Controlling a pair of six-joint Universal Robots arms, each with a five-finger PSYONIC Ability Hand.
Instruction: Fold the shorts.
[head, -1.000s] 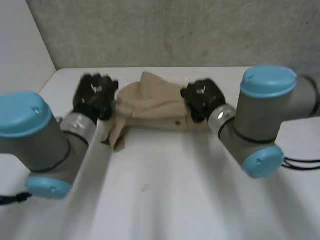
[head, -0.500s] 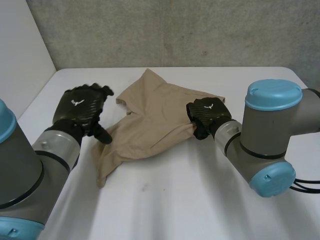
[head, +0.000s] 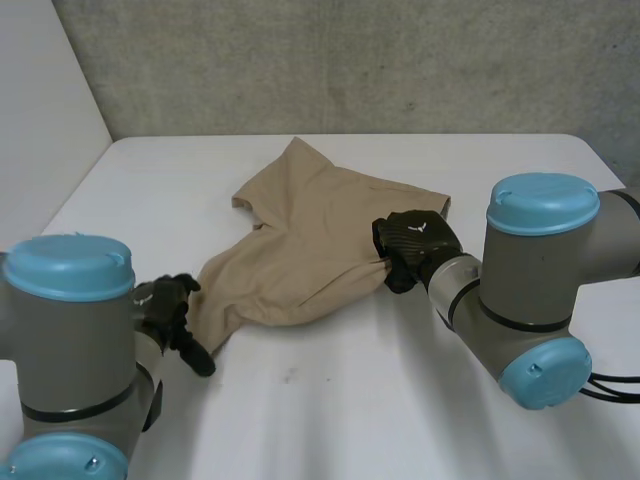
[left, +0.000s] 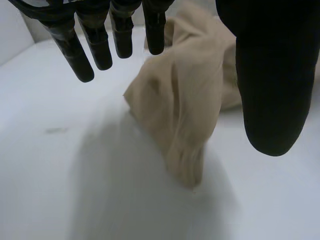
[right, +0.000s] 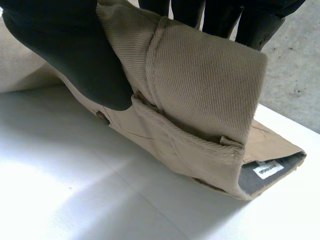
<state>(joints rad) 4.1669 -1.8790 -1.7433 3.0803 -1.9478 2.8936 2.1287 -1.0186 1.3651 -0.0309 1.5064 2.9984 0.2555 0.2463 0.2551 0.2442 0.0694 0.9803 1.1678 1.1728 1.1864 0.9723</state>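
Crumpled beige twill shorts (head: 320, 235) lie on the white tabletop (head: 370, 410), towards its far middle, with one narrow end trailing towards the left arm. The black right hand (head: 415, 243) sits at the shorts' right edge, its thumb and fingers clamped on a folded-over part of the waistband. In the right wrist view, a small dark button (right: 103, 118) lies just beside the thumb and a white sewn-in label (right: 267, 170) shows inside the open end. The black left hand (head: 168, 312) is just beside the trailing end, fingers straight and spread apart from the thumb, holding nothing. A grey concrete wall (head: 350, 60) stands behind the tabletop
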